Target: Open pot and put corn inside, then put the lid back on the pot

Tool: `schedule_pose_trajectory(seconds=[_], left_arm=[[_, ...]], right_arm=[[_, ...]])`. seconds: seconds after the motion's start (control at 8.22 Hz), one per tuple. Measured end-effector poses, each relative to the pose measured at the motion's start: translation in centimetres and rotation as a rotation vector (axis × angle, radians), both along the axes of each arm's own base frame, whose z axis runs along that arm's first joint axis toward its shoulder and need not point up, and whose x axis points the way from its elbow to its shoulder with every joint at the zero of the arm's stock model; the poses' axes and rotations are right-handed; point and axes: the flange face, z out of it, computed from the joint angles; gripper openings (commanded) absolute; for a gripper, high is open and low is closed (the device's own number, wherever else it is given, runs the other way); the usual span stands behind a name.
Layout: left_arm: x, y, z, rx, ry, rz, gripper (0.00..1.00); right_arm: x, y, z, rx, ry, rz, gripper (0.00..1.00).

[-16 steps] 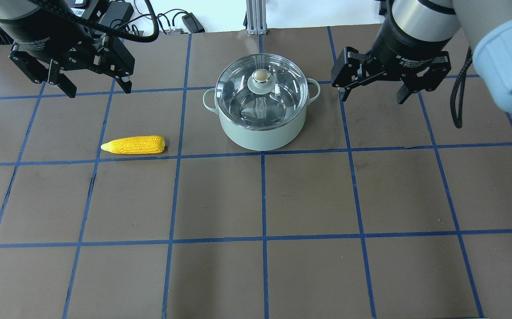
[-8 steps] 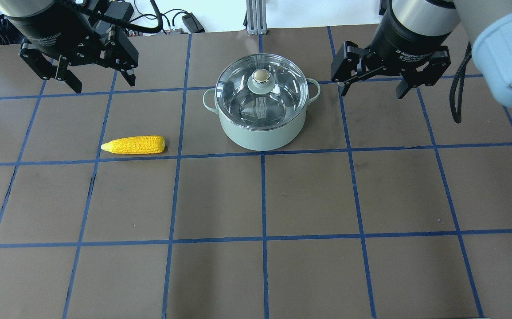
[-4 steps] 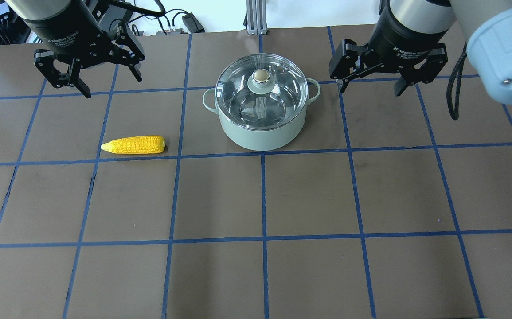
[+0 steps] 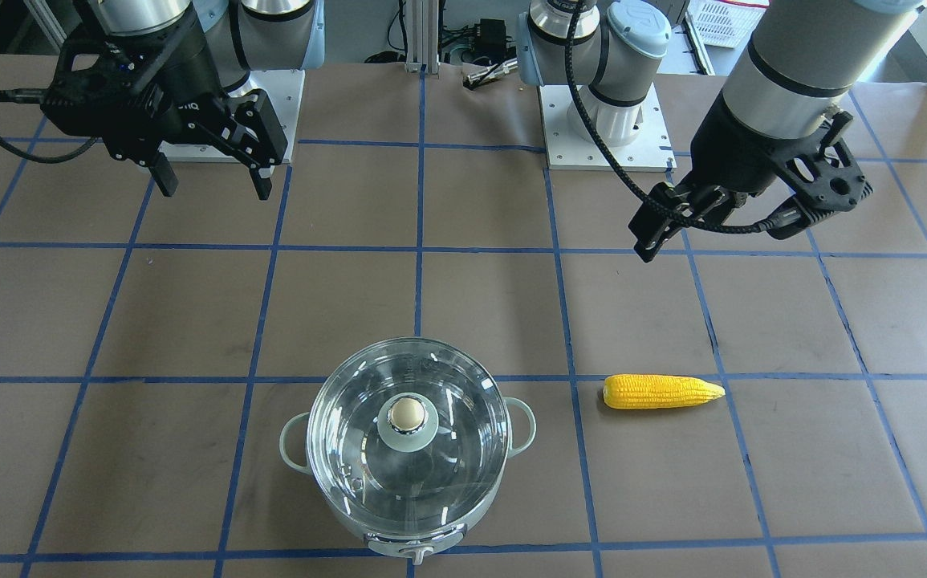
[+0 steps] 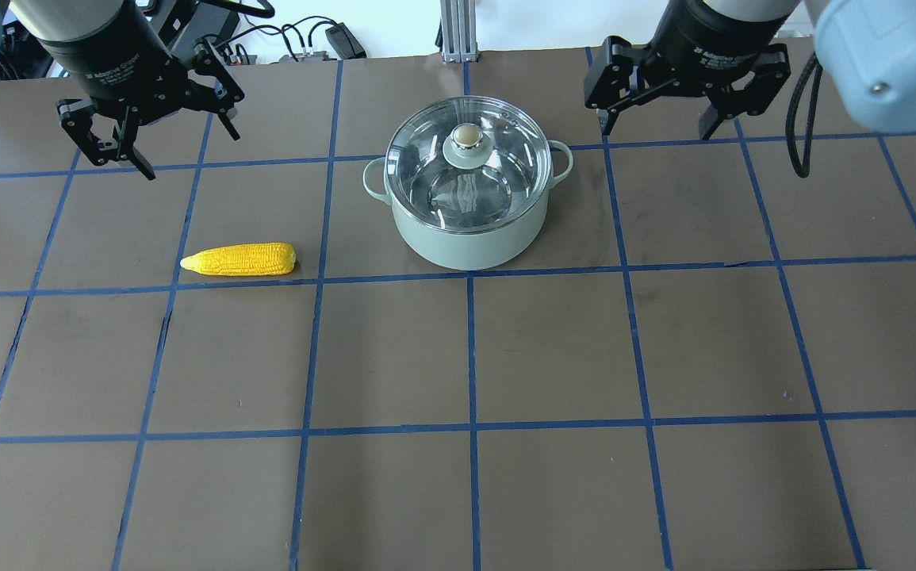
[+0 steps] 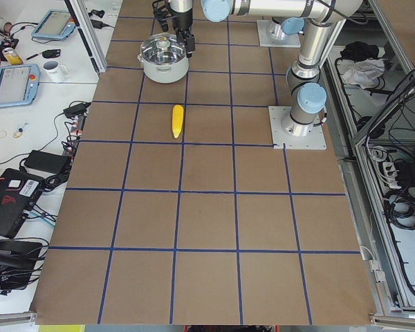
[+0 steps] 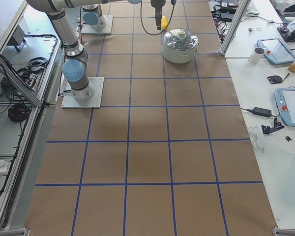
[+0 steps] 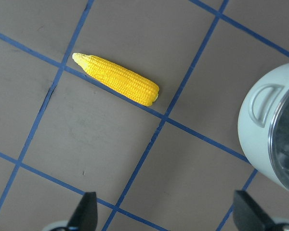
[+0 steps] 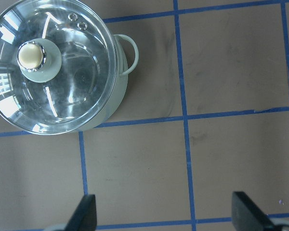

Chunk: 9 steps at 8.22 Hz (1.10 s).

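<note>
lid (image 5: pixel 458 178) seated on pot (image 5: pixel 465 242), mid-worktop (image 5: pixel 553 357); corn (image 5: pixel 239 259) flat, well apart, robot's left | left gripper (image 5: pixel 188 151), right gripper (image 5: pixel 656 128) both apart, empty | risk: off-centre pinch slips off round knob (image 5: pixel 466 136); lid drops

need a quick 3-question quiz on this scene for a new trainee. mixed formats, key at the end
1. True or false: the round clear glass lid is seated on the pale grey-green pot.
2. Where is the bright yellow ear of corn? A) inside the pot; B) flat on the brown table, on the side of the pot nearer the left gripper; C) on top of the lid.
3. Fill in: the left gripper and the right gripper are both ____ and hold nothing.
Key: 1 true; 2 B; 3 open.
</note>
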Motion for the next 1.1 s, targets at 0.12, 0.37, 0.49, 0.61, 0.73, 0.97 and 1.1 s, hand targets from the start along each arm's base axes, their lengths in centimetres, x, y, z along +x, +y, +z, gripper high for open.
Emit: schedule_pose_trajectory(seconds=[0.12, 0.37, 0.49, 0.61, 0.73, 0.97, 1.1], left_arm=[[1.6, -0.3, -0.7, 0.015, 0.0, 0.07, 1.0], [3.6, -0.6, -2.5, 0.051, 0.002, 0.163, 1.0], [4.5, -0.9, -3.4, 0.068, 0.003, 0.224, 1.0], [5.1, -1.4, -4.4, 0.086, 0.002, 0.294, 1.0], [5.5, -2.2, -5.5, 0.096, 0.0, 0.363, 1.0], [6.0, -4.5, -8.1, 0.09, -0.006, 0.582, 1.0], [6.2, -5.5, -9.7, 0.102, -0.012, 0.71, 1.0]], right_arm=[[0.2, -2.2, 0.2, -0.006, 0.001, 0.0, 1.0], [1.2, -6.8, -0.7, -0.036, -0.01, 0.001, 1.0], [2.9, -9.3, -2.5, -0.062, -0.016, 0.008, 1.0], [5.4, -11.2, -4.8, -0.078, -0.022, 0.002, 1.0], [7.8, -12.7, -7.3, -0.088, -0.028, -0.01, 1.0], [11.6, -14.7, -11.9, -0.106, -0.037, -0.039, 1.0], [12.8, -15.4, -13.7, -0.11, -0.039, -0.05, 1.0]])
